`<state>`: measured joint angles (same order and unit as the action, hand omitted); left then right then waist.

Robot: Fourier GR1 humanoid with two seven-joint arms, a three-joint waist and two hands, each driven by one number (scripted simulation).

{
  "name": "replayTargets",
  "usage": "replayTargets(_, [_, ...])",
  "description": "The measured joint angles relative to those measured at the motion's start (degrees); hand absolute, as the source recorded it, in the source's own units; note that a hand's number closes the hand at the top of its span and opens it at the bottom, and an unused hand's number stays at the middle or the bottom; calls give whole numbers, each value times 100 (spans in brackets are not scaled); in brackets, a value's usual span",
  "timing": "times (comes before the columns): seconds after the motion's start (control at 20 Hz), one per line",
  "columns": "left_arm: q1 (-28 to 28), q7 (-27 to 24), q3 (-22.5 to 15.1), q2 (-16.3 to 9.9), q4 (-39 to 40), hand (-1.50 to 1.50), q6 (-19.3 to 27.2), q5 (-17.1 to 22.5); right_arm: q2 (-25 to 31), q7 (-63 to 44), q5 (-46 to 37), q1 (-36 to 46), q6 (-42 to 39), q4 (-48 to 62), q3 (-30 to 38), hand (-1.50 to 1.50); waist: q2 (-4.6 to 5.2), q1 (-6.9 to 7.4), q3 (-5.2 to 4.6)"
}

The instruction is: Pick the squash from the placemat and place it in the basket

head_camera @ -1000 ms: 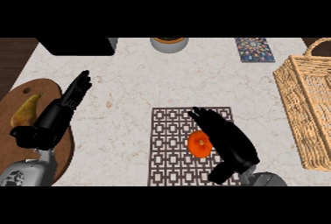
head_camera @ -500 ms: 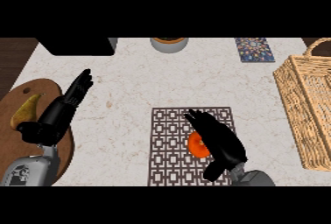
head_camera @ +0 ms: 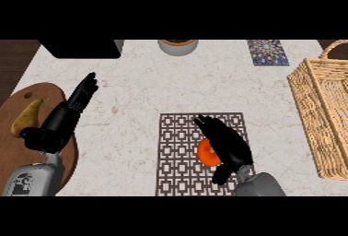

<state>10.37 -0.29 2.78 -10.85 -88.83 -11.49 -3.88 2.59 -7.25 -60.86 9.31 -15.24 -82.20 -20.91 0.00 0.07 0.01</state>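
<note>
- The orange squash [head_camera: 206, 152] lies on the patterned placemat [head_camera: 178, 138], near the middle of the table [head_camera: 149, 78].
- The right hand [head_camera: 224, 140] is over the squash and hides part of it. Its fingers are spread out, not yet wrapped around it, so it looks ready to grab.
- The basket [head_camera: 319, 110] stands at the right, well apart.
- The left hand [head_camera: 80, 94] rests open at the left.

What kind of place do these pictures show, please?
Most likely a kitchen counter: a pale marble-like worktop, a wooden cutting board carrying a pear, a patterned placemat with an orange squash under the right hand, and a wicker basket at the right.
</note>
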Motion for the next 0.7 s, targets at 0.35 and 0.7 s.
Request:
replayTargets(0.35, [-58, 43, 112, -8, -123, 0, -131, 41, 22, 320, -56, -10, -72, 396, 6, 150, -15, -2, -13])
replayTargets(0.7, [-153, 52, 50, 98, -217, 0, -104, -81, 26, 566, -313, 238, 21, 749, -27, 150, -62, 1, -45])
